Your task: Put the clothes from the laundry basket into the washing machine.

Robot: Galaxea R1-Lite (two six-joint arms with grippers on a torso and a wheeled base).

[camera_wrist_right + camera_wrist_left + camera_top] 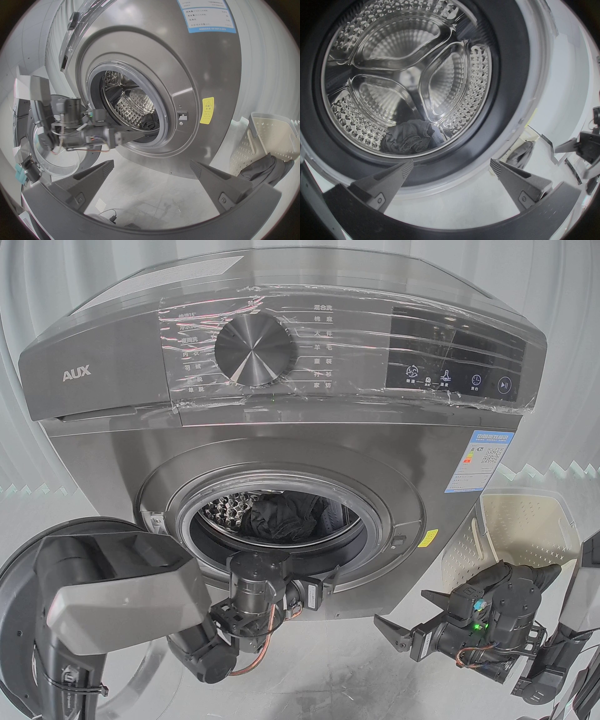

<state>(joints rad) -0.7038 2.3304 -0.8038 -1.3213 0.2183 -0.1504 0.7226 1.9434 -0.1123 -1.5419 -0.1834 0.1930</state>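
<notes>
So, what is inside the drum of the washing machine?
One dark crumpled garment lies on the bottom of the drum. Anything beneath it is covered.

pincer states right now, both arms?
Left pincer: open, holding nothing.
Right pincer: open, holding nothing.

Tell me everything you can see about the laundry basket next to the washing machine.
The laundry basket is cream and plastic-looking, with rows of small holes in its walls and a smooth, thicker rim. It sits on the floor beside the washing machine, on the robot's right, upright, with its opening facing up. A dark garment lies in it, spilling over the edge.
</notes>
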